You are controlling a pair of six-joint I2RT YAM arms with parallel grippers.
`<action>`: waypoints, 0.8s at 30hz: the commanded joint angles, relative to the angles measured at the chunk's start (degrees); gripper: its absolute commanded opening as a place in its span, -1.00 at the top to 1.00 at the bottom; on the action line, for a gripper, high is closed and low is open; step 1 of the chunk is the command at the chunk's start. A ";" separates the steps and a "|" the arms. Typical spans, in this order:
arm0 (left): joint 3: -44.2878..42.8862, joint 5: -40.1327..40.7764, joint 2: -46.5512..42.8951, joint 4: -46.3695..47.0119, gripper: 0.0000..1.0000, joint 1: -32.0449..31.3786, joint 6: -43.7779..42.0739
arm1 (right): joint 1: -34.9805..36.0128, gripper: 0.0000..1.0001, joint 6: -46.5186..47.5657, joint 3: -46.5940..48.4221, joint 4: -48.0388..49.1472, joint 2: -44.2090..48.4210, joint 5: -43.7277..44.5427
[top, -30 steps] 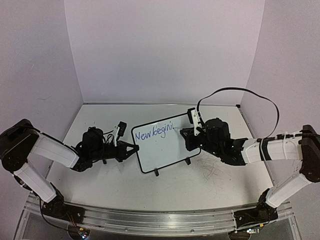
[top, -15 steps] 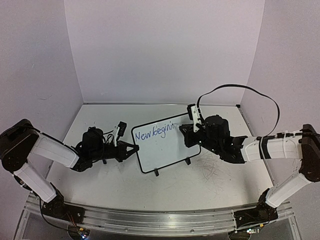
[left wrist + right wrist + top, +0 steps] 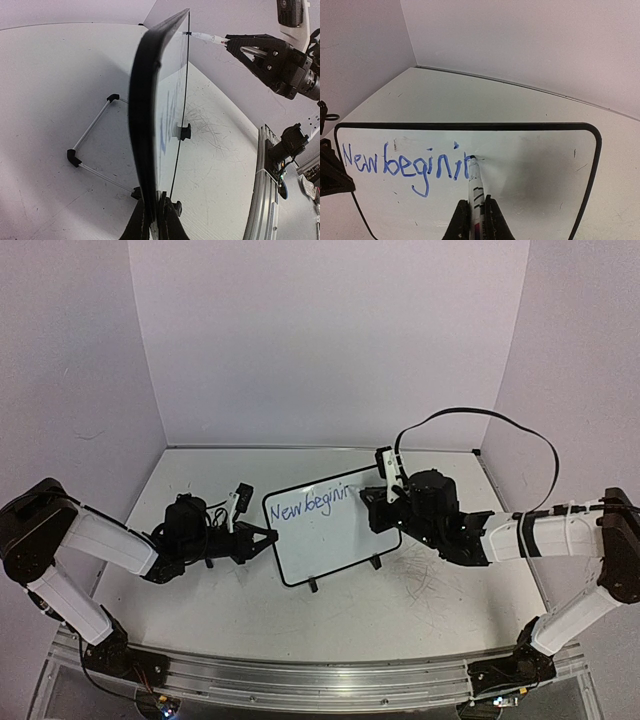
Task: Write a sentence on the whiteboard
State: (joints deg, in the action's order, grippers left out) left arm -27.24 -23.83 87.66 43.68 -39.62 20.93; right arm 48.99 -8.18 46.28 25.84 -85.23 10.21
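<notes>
On the table point(image 3: 400, 605), left fingers point(image 3: 139, 227) clamp the whiteboard point(image 3: 535, 170) edge; right fingers point(image 3: 461, 222) pinch a marker point(image 3: 476, 187) touching it.

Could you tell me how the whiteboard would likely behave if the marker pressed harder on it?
The whiteboard probably tips or slides easily: it stands propped on small feet and a thin wire stand, perhaps why the left gripper clamps its edge. Its thin panel looks stiff and likely light.
</notes>
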 commanded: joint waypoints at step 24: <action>1.49 2.31 -0.36 -5.31 1.00 0.23 -2.22 | -0.44 1.00 -1.68 -2.18 -1.90 2.72 -1.29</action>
State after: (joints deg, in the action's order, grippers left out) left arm -27.24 -23.79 87.59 43.53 -39.59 20.97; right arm 48.99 -9.37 43.94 25.23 -84.75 8.93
